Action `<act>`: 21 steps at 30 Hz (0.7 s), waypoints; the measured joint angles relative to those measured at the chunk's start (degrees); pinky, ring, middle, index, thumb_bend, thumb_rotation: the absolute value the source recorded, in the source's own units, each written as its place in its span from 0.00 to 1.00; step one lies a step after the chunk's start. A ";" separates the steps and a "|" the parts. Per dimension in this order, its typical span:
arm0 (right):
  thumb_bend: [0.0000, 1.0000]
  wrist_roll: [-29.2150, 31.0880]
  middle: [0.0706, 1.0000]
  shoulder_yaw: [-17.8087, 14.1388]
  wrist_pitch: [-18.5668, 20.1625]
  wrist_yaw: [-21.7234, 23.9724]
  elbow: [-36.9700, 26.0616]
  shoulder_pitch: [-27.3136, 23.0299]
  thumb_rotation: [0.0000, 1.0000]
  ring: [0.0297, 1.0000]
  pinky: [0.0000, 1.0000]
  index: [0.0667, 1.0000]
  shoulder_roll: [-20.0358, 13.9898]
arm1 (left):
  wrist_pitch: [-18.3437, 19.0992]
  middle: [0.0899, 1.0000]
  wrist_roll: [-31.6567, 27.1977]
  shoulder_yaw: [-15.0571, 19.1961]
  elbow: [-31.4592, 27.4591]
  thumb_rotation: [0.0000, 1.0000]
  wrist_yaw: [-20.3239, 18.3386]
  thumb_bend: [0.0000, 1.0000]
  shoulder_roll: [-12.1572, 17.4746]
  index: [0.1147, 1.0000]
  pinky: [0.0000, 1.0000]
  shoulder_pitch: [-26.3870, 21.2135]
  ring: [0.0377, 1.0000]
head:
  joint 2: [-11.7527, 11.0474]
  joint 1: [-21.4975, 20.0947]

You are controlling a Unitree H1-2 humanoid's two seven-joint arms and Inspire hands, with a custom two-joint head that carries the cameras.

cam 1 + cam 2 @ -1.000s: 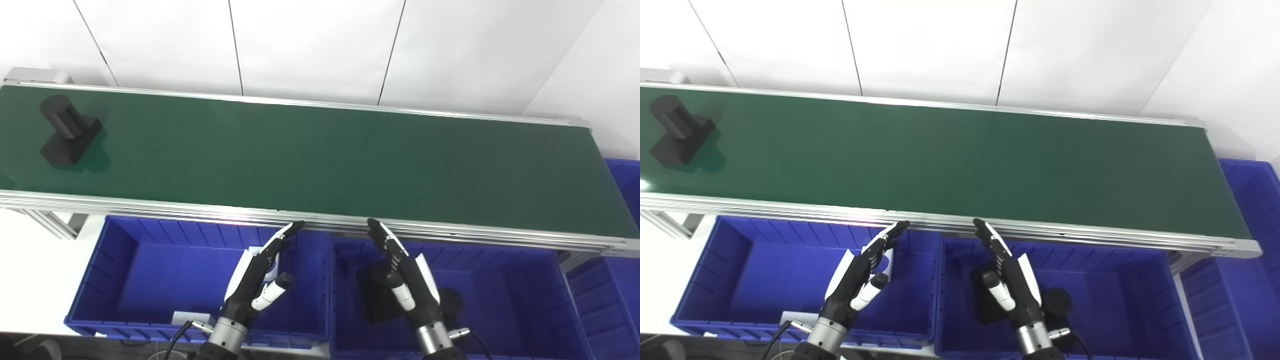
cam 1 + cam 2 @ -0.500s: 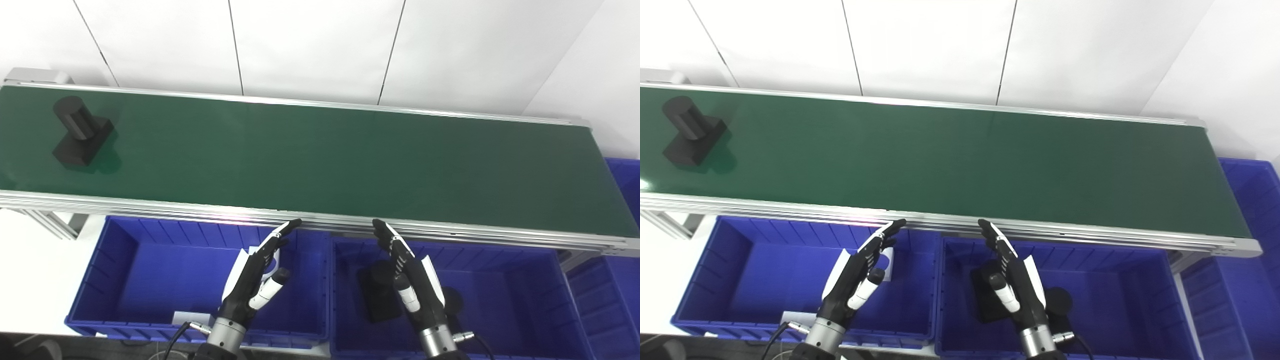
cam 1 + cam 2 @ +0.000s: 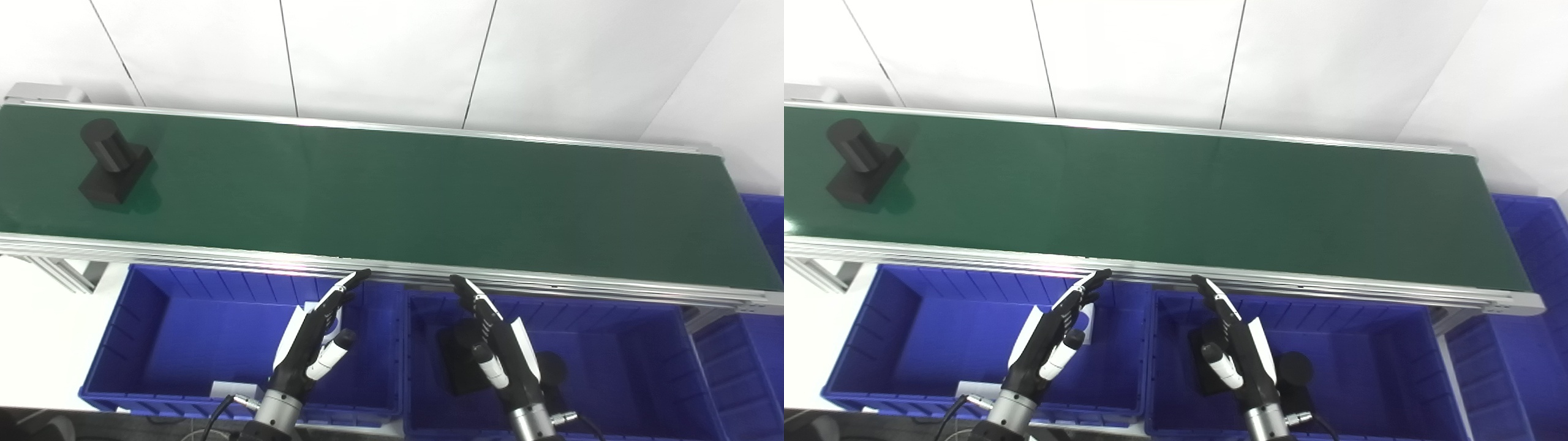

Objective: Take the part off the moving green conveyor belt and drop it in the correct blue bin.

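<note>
Black part far left on green conveyor belt: oblong base, upright cylinder on top. Looks rigid, matte, probably light; best taken round the cylinder. Left hand and right hand both empty, fingers spread, poised over blue bins near the belt's near edge, well apart from part.

The belt surface is unobstructed right of the black part — its near aluminium rail stands just ahead of both open hands' fingertips.
</note>
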 measured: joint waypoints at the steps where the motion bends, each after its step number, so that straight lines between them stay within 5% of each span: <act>1: 0.88 0.00 0.91 0.17 0.00 -0.31 0.01 -0.04 1.00 0.92 0.92 0.88 -0.05 | 0.00 0.91 0.00 -0.01 0.00 1.00 0.00 0.75 0.00 0.86 0.90 0.00 0.93 | 0.00 0.00; 21: 0.88 0.37 0.91 1.10 0.00 -0.59 0.51 -0.16 1.00 0.93 0.93 0.89 -0.25 | 0.00 0.91 -0.24 -0.25 0.07 1.00 -0.01 0.76 0.27 0.86 0.89 -0.01 0.93 | -0.18 -0.18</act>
